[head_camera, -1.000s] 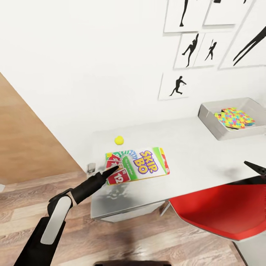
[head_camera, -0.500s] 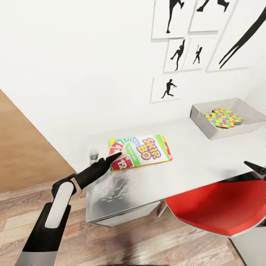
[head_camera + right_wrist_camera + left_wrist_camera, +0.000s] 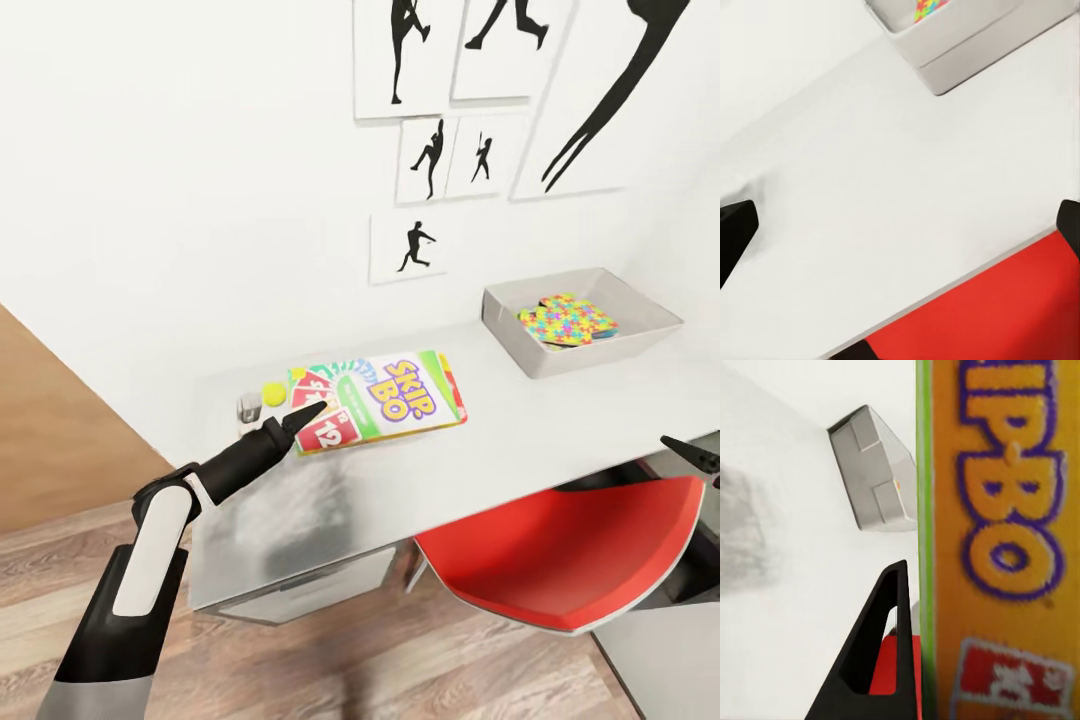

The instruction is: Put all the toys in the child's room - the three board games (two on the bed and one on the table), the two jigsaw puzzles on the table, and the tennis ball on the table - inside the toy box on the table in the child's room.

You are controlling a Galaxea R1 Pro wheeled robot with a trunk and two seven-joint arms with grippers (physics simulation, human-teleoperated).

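On the table point(image 3: 520, 430), your inventory reads thus. SKIP BO board game point(image 3: 378, 401): flat near the left end, your left gripper point(image 3: 306, 416) clamped on its near-left edge, one finger point(image 3: 874, 649) showing beside the box in the wrist view. Tennis ball point(image 3: 272, 392): just behind that gripper, by the box's left corner. Toy box point(image 3: 580, 322): toward the right end, well apart from the game, jigsaw puzzles point(image 3: 566, 318) inside. Right gripper point(image 3: 690, 455): over the red chair point(image 3: 560, 550), fingertips spread wide, holding nothing.
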